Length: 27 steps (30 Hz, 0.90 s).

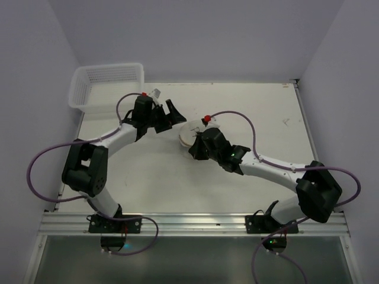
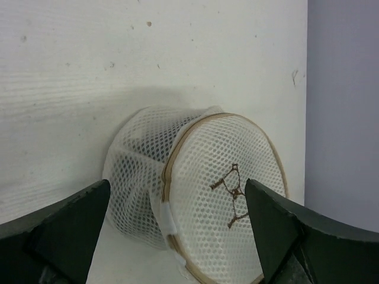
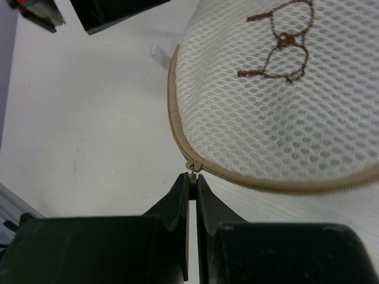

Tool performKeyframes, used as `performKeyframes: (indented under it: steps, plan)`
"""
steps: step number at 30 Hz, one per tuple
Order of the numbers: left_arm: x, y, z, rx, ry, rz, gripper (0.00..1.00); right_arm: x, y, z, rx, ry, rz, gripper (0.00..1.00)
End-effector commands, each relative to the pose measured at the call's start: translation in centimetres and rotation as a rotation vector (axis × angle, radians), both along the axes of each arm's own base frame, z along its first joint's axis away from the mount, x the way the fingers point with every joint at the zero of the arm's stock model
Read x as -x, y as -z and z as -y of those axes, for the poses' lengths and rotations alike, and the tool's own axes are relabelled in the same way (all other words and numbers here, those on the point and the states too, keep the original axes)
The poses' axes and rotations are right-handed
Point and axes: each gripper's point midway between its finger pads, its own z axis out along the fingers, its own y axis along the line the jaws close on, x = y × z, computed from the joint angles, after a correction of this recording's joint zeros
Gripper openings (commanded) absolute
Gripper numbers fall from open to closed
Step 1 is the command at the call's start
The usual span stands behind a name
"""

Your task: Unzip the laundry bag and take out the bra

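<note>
From above, the left gripper [image 1: 173, 120] is standing with its jaws spread wide. The round white mesh laundry bag with a beige rim [image 1: 190, 131] is lying on the white table [image 1: 260, 118], just ahead of it. The right gripper [image 1: 198, 144] is reaching in at the bag's opposite edge. A white rectangular plastic mesh basket [image 1: 106, 83] is sitting well behind the left gripper, at the table's far corner.

In the left wrist view, the left gripper [image 2: 177, 184] is gaping, its two dark fingers [image 2: 65, 231] framing the laundry bag [image 2: 201, 195] ahead. The bag's pictogram face is turning toward the right-hand finger.

In the right wrist view, the right gripper [image 3: 190, 180] is pinching its jaws closed on the small beige zipper pull [image 3: 192, 175]. The laundry bag [image 3: 278, 106] is lying directly beyond the fingertips. The zip is running closed along the visible stretch of rim.
</note>
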Motion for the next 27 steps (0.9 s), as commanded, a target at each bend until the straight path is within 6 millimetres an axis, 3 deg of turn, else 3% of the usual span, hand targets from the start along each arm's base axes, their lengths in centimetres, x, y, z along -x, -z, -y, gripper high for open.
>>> performKeyframes:
  steps: [1, 2, 3, 6, 11, 17, 19, 20, 21, 23, 25, 27]
  plan:
    - [1.2, -3.3, -2.5, 0.005, -0.149, 0.033, 0.99, -0.8, -2.1, -2.9, -0.080, -0.003, -0.002, 0.00]
    - [1.9, -4.2, -2.8, 0.028, -0.171, 0.040, 0.98, -1.1, -2.4, -3.2, -0.090, 0.000, -0.001, 0.00]
    - [3.2, -2.7, -3.0, 0.014, -0.179, 0.005, 0.98, -1.2, -2.5, -3.4, -0.091, -0.002, 0.000, 0.00]
    - [5.8, -1.7, -2.3, 0.037, -0.175, -0.045, 0.93, -1.5, -2.4, -4.0, -0.088, -0.009, 0.002, 0.00]
    - [7.1, -1.0, 0.0, 0.068, -0.139, -0.072, 0.82, -1.5, -1.9, -4.3, -0.081, -0.023, -0.005, 0.00]
    - [7.2, -0.1, 1.8, 0.045, -0.117, -0.086, 0.58, -1.3, -1.6, -4.2, -0.073, -0.022, -0.008, 0.00]
    - [7.2, 0.3, 1.7, 0.037, -0.129, -0.090, 0.38, -1.2, -1.8, -3.9, -0.071, -0.021, -0.002, 0.00]
    - [7.2, 0.5, 1.6, 0.030, -0.135, -0.095, 0.31, -0.9, -1.3, -3.5, -0.058, -0.021, -0.008, 0.00]
    - [7.0, 0.6, 1.4, 0.021, -0.141, -0.089, 0.15, -0.7, -1.5, -3.1, -0.052, -0.024, 0.001, 0.00]
    - [7.0, 1.0, 1.2, -0.008, -0.138, -0.088, 0.04, -0.2, -0.3, -1.8, -0.014, -0.019, -0.001, 0.00]
    - [6.5, 0.8, 0.9, -0.034, -0.141, -0.073, 0.00, -0.3, -0.3, 0.2, 0.003, 0.003, 0.015, 0.00]
    - [5.8, 0.4, 0.4, -0.051, -0.137, -0.041, 0.00, -0.5, 1.7, 3.6, 0.037, 0.059, -0.015, 0.00]
